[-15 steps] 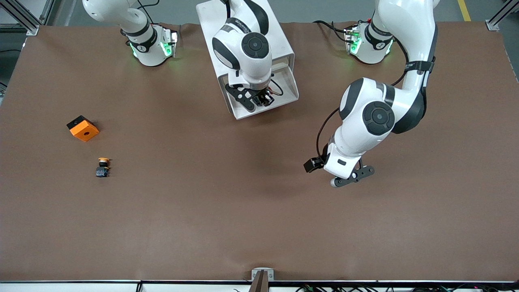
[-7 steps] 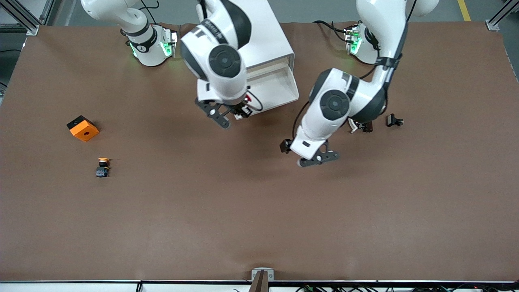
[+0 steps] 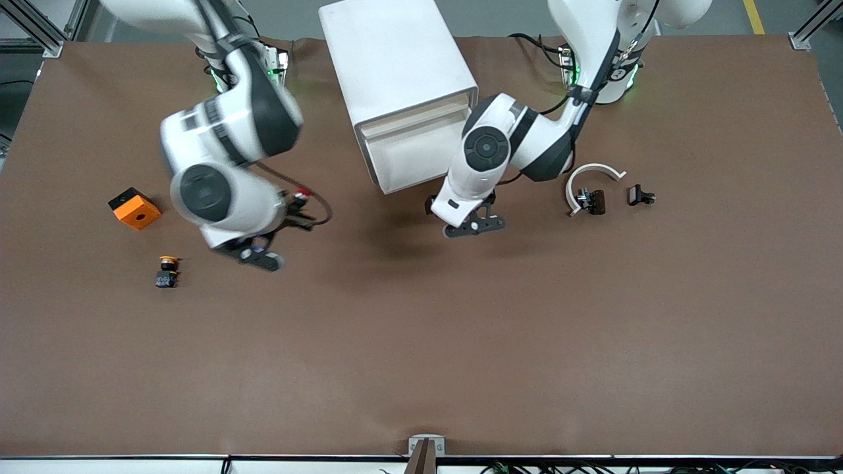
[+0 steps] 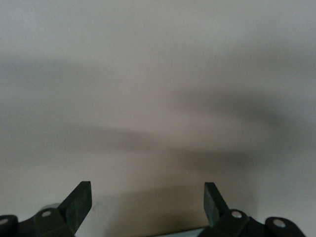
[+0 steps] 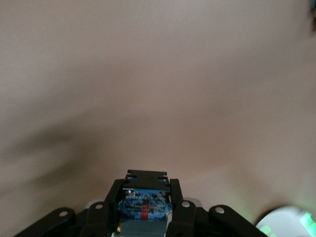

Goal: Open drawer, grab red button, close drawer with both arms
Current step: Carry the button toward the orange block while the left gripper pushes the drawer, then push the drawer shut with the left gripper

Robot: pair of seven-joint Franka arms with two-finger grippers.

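Brown table (image 3: 421, 368) lies bare under both arms: the right gripper (image 5: 146, 207), clamped on the button (image 5: 145, 205), hangs near the orange cube (image 3: 134, 208), the left gripper (image 4: 147, 202) spread wide before the drawer (image 3: 408, 158).

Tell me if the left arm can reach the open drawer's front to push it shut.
Probably yes. The left claw hangs open just in front of the drawer, nothing between them. The right claw, shut on the button, is off toward the right arm's end.
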